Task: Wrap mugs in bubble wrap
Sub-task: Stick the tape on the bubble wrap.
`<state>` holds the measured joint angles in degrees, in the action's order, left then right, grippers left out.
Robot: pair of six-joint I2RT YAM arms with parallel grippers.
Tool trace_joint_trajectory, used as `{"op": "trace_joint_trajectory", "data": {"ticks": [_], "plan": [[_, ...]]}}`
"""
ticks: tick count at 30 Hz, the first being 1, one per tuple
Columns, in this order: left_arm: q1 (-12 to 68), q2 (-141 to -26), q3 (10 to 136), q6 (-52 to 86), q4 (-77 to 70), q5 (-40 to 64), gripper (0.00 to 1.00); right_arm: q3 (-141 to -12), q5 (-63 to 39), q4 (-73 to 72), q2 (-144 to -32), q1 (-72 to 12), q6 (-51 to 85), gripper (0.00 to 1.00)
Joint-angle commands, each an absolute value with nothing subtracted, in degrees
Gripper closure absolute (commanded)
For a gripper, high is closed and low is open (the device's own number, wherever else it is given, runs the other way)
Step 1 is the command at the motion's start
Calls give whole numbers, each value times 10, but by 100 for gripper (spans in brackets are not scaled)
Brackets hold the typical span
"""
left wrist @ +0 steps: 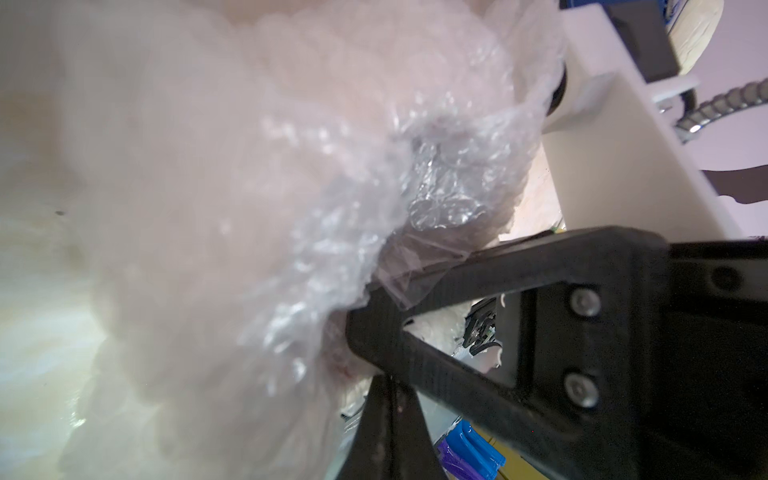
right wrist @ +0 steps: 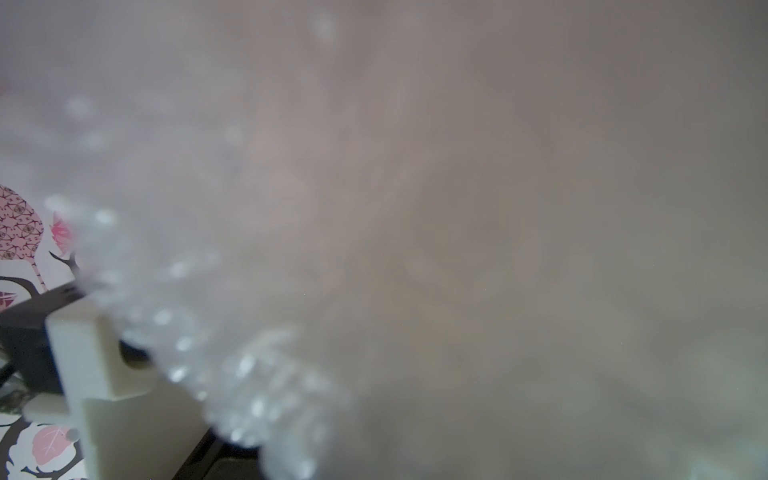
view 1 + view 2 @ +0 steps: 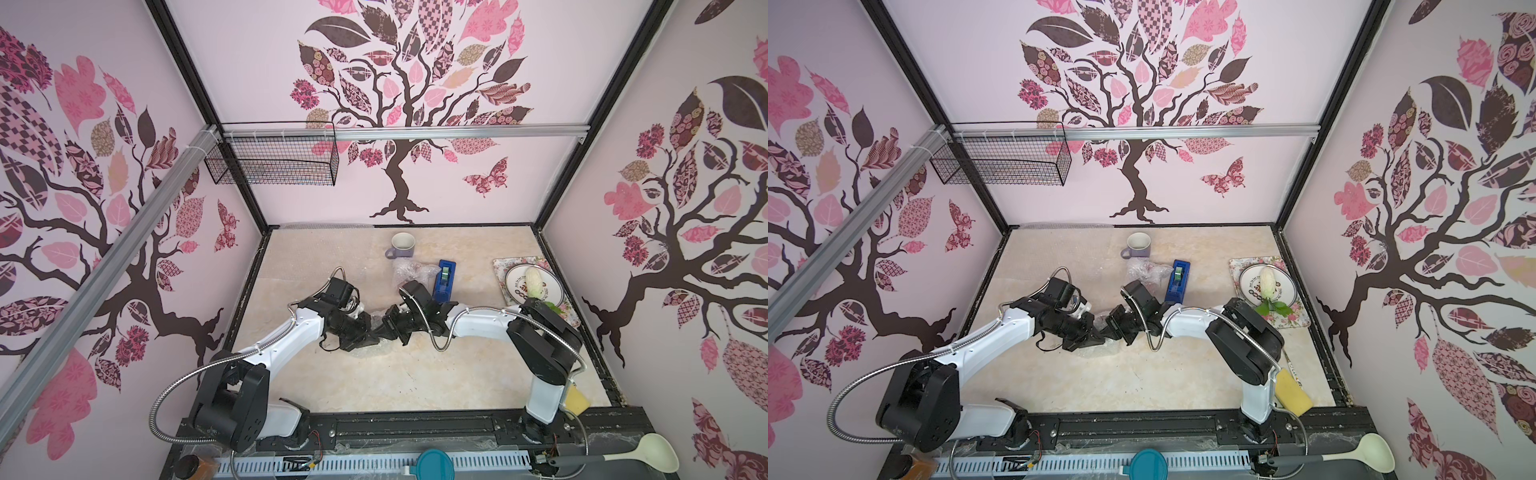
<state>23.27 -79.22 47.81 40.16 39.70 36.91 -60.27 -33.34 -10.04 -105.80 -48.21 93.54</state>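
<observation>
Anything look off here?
The bubble wrap blankets nearly the whole right wrist view, so that camera is effectively blind. Nothing looks spilled or tipped otherwise: the lavender mug stands upright, unwrapped, at the back.

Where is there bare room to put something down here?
Bare: near strip of beige marble tabletop between the arm bases; back stretch between lavender ceramic mug and floral tray. Crowded: the middle, around crinkly clear bubble wrap and blue plastic tape dispenser.

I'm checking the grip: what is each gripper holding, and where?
The left gripper pinches the bubble wrap by a gathered edge. The right gripper is hidden by wrap: cannot tell.
</observation>
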Motion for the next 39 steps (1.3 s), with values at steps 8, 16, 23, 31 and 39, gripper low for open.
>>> {"op": "trace_joint_trajectory", "data": {"ticks": [8,16,23,31,39], "plan": [[235,-818,431,385,404,308,100,-626,-308,57,-1071,-480,899,57],[234,-815,424,385,403,307,100,-643,-302,144,-1043,-453,849,46],[228,-822,442,380,402,310,100,-696,-305,210,-1044,-434,804,38],[224,-834,494,382,404,325,100,-741,-327,262,-1060,-414,761,30],[223,-827,541,396,402,366,100,-795,-355,255,-1088,-414,754,22]]}}
